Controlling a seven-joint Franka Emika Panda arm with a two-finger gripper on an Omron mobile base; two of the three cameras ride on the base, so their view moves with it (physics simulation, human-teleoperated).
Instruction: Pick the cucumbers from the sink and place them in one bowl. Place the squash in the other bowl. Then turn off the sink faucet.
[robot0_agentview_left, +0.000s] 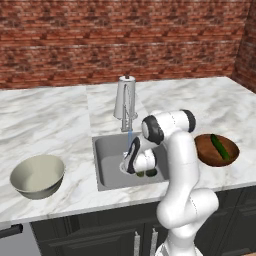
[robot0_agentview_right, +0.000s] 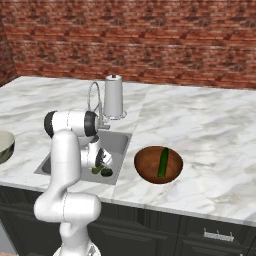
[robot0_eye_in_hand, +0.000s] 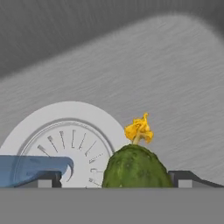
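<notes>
One cucumber (robot0_agentview_left: 219, 147) already lies in the brown bowl (robot0_agentview_left: 205, 154) on the desk (robot0_agentview_left: 45, 120), at about 3 o'clock from the sink (robot0_agentview_left: 107, 160). That is the long dark one, lying slantwise across the bowl's floor. The grey bowl (robot0_agentview_left: 36, 176) sits at about 9 o'clock from the sink and holds nothing, so the squash step is not done.

The arm reaches down into the basin, and the end effector (robot0_eye_in_hand: 117, 177) hangs low over a green vegetable (robot0_eye_in_hand: 135, 168) with a yellow blossom at its tip, beside the drain (robot0_eye_in_hand: 65, 144). Its fingers (robot0_eye_in_hand: 186, 178) stand wide apart on either side of the vegetable, with nothing clamped. From the right base view two green shapes (robot0_agentview_right: 102, 170) lie together at the basin's near corner; I cannot tell which is the squash and which the second cucumber.

Water (robot0_agentview_left: 129, 139) runs from the faucet (robot0_agentview_left: 125, 97), so that stays on.

My reading: roughly a third done. Left are both vegetables in the sink, each to its own bowl, then shutting off the faucet.
</notes>
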